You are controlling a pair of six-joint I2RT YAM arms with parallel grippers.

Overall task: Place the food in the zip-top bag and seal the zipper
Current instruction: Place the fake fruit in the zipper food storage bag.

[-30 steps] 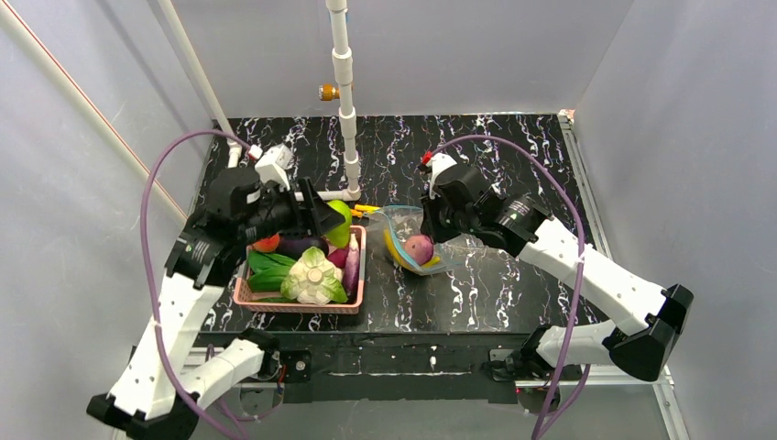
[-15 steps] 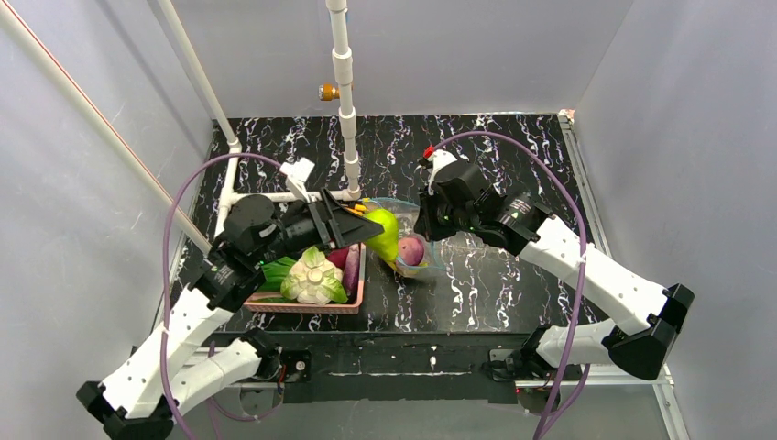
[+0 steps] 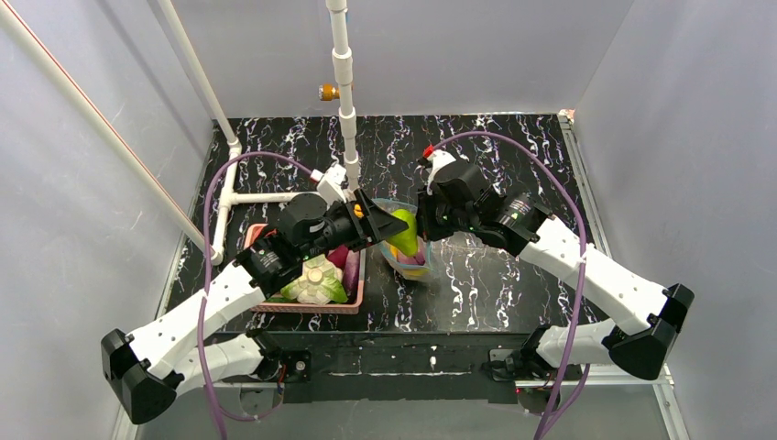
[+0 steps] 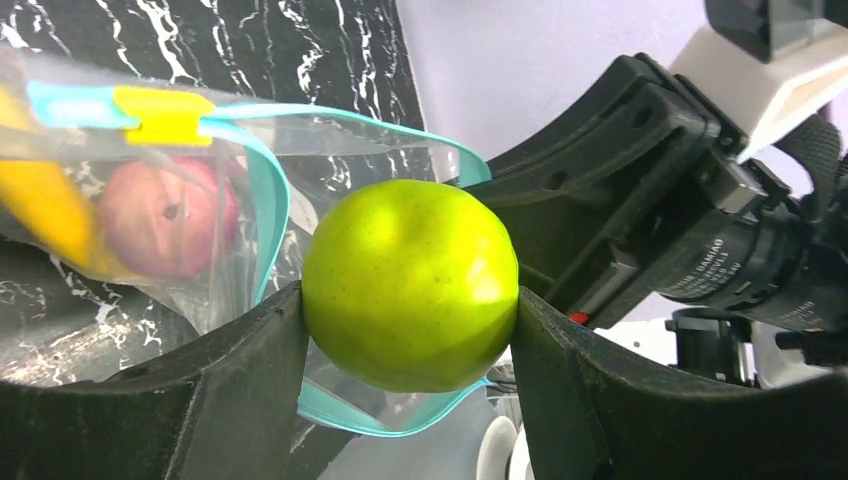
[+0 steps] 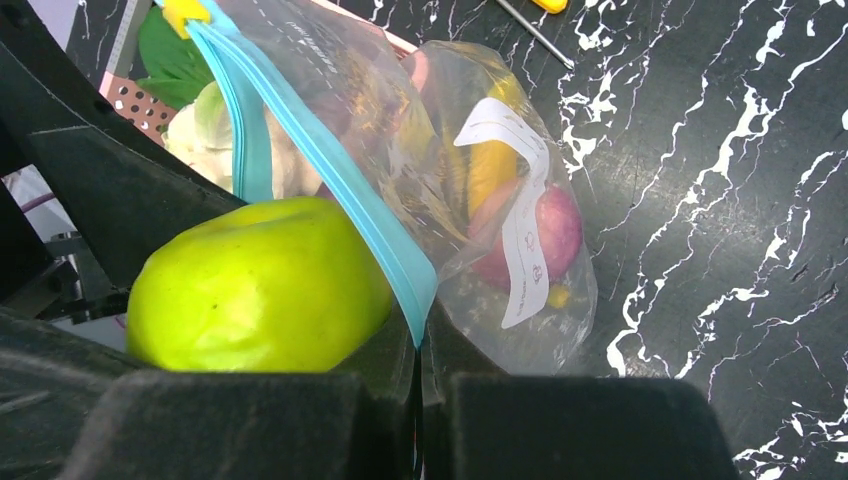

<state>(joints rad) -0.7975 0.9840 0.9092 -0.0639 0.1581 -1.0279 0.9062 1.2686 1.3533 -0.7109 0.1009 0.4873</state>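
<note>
My left gripper (image 4: 410,310) is shut on the green pear (image 4: 410,280) and holds it at the open mouth of the zip-top bag (image 4: 200,270). The teal zipper (image 4: 268,200) loops round the pear, with a yellow slider (image 4: 160,113) at one end. My right gripper (image 5: 420,350) is shut on the zipper edge (image 5: 350,190) and holds the mouth up. Inside the bag (image 5: 470,140) lie a pink-red round piece (image 5: 555,235) and a long yellow piece (image 5: 490,165). From above, the pear (image 3: 404,231) hangs over the bag (image 3: 410,261) between both grippers.
A pink basket (image 3: 302,305) to the left of the bag holds the white-and-green leafy head (image 3: 314,280) and other toy produce. A white pipe frame (image 3: 346,110) stands behind it. A yellow-handled screwdriver (image 5: 548,5) lies on the black marbled table (image 3: 513,147).
My left arm has swung right from above the basket, carrying the pear to the bag's mouth. The right gripper has kept its hold on the bag's edge.
</note>
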